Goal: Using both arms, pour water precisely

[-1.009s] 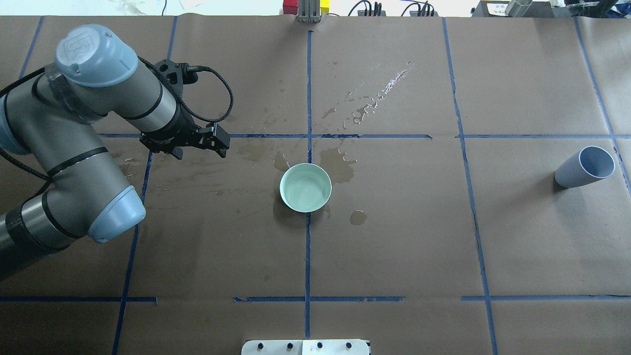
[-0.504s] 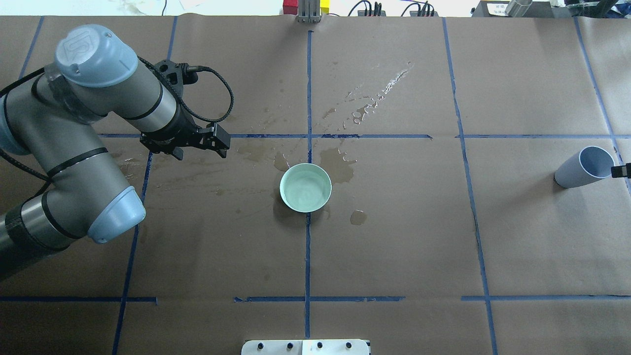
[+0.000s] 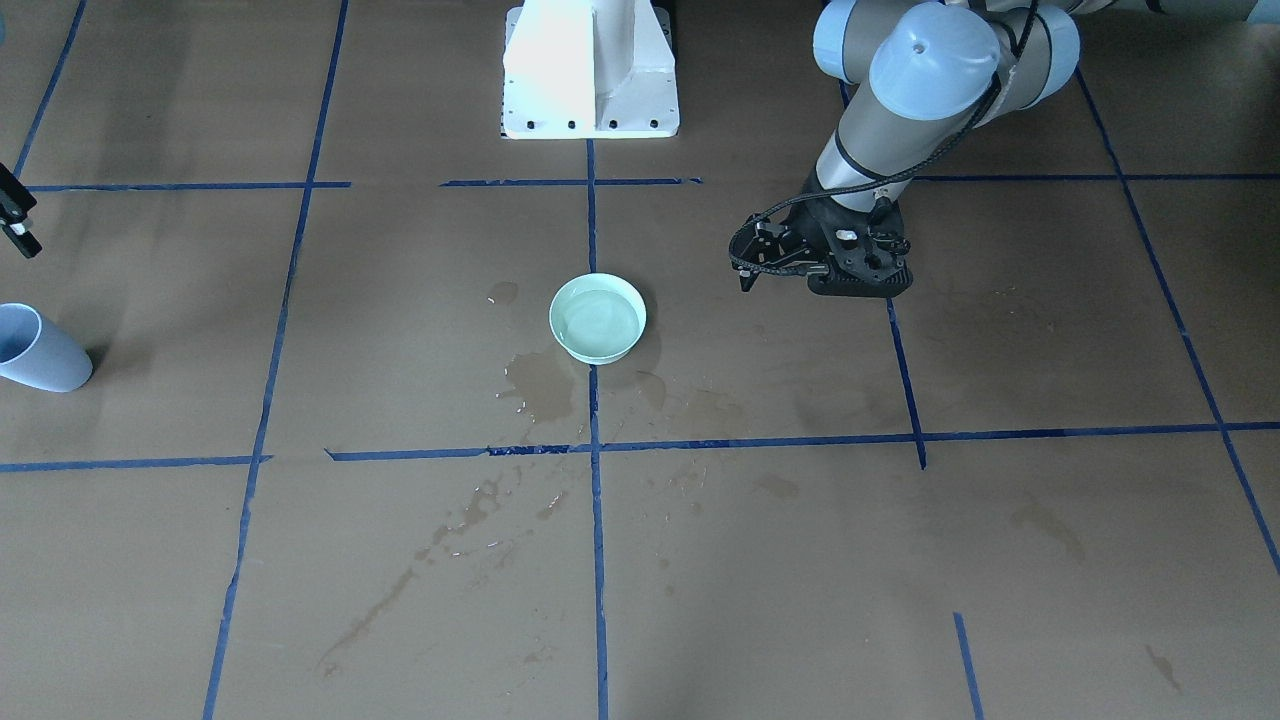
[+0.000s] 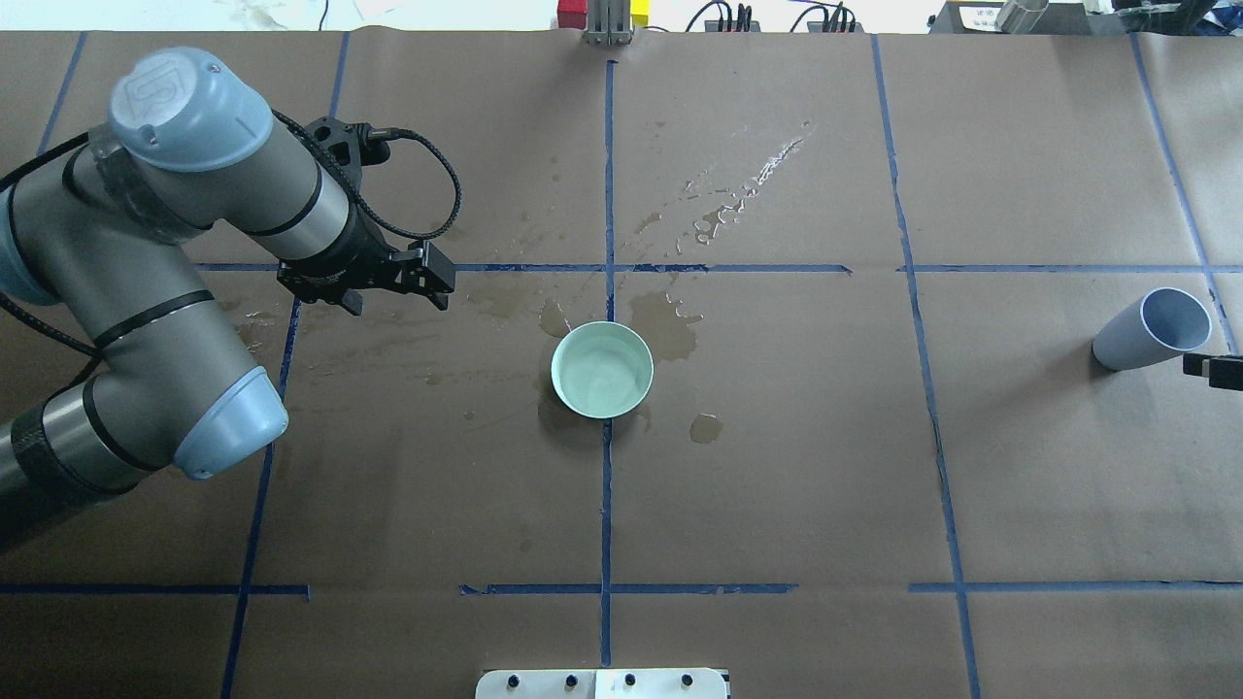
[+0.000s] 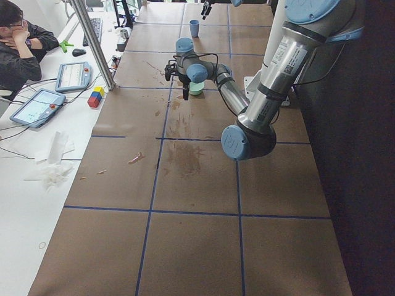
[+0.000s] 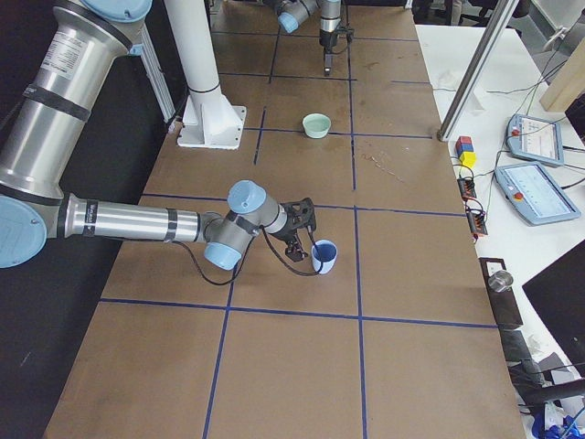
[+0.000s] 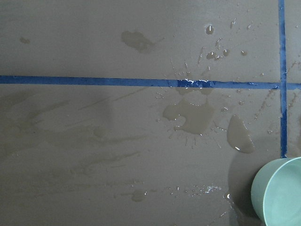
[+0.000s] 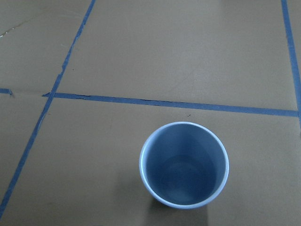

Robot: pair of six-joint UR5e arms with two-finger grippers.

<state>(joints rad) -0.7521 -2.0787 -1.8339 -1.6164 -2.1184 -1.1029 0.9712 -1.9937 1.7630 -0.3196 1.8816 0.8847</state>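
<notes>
A mint-green bowl (image 4: 555,369) stands at the table's centre with clear water (image 4: 604,374) in it; it also shows in the front view (image 3: 553,320) and at the corner of the left wrist view (image 7: 277,197). My left gripper (image 4: 435,280) hangs empty over the table to the bowl's left, and its fingers are wide open. A blue-grey cup (image 4: 1151,330) stands upright at the far right. It shows in the right wrist view (image 8: 184,165), and I cannot tell whether it holds water. My right gripper (image 4: 1214,369) shows beside the cup, and it is wide open.
Wet puddles (image 4: 665,325) lie around the bowl and a splash streak (image 4: 748,184) runs toward the far edge. The white pedestal (image 3: 590,70) stands at the robot's side. Blue tape lines grid the brown paper. An operator (image 5: 18,49) sits beyond the far edge.
A fingertip of my right gripper has come into the overhead view at the right edge and dropped a little beside the cup. The left arm has barely moved.
</notes>
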